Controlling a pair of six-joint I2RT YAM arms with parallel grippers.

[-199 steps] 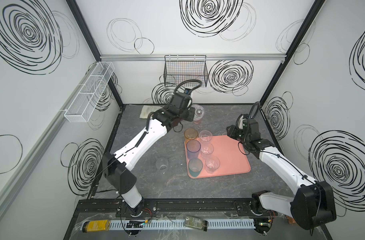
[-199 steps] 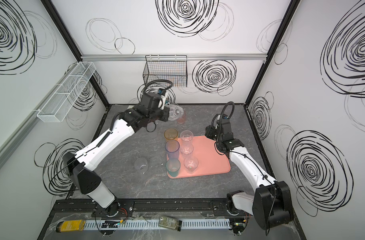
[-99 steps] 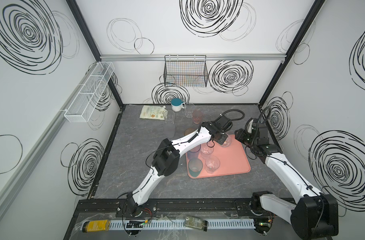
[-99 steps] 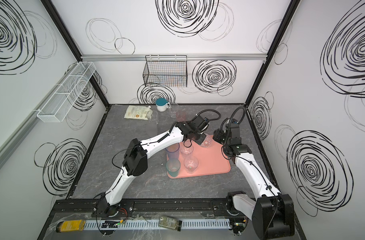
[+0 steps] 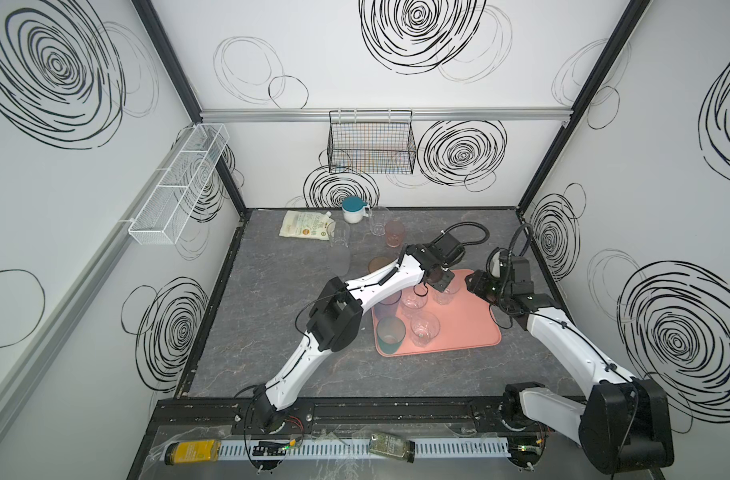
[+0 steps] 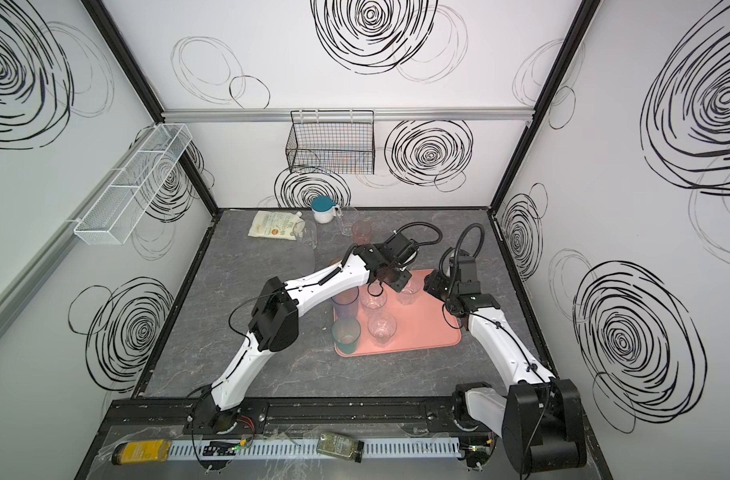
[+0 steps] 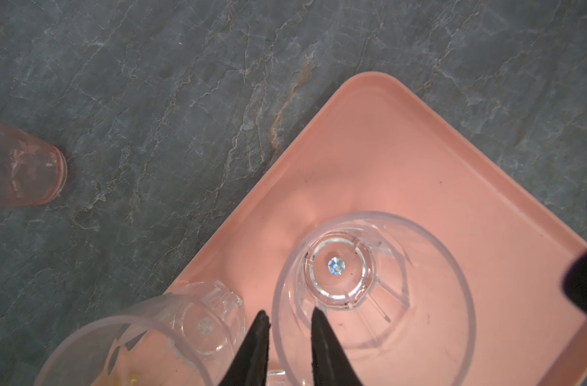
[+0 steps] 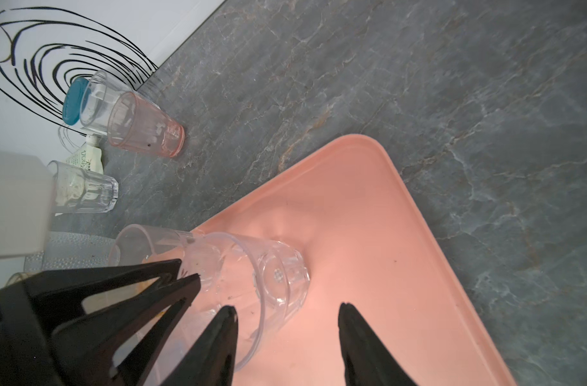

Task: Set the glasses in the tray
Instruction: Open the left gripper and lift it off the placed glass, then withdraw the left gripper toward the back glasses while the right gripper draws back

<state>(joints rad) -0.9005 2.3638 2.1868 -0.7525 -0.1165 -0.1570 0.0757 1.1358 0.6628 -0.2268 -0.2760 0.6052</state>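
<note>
A teal glass (image 5: 390, 333) is standing upright in the tray (image 5: 469, 328), front corner. Behind it the left end effector (image 7: 289, 316) is straddling the rim of a clear glass (image 7: 419, 300), fingers barely parted. That one's in the tray too, mouth up, long axis vertical. The right end effector (image 8: 287, 307) is hovering wide, empty. A pink glass (image 5: 394, 235) is standing on the worktop (image 5: 271, 299) farther back.

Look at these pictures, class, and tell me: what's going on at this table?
A two-armed robot is loading glasses onto a flat salmon-pink tray. The left gripper straddles the rim of a clear faceted tumbler standing on the tray, jaws slightly parted, so it looks set down, not gripped. The right gripper hangs open and empty beside it. A teal tumbler and other glasses also stand there; a pink tumbler and some clear ones wait on the grey marbled table.
</note>
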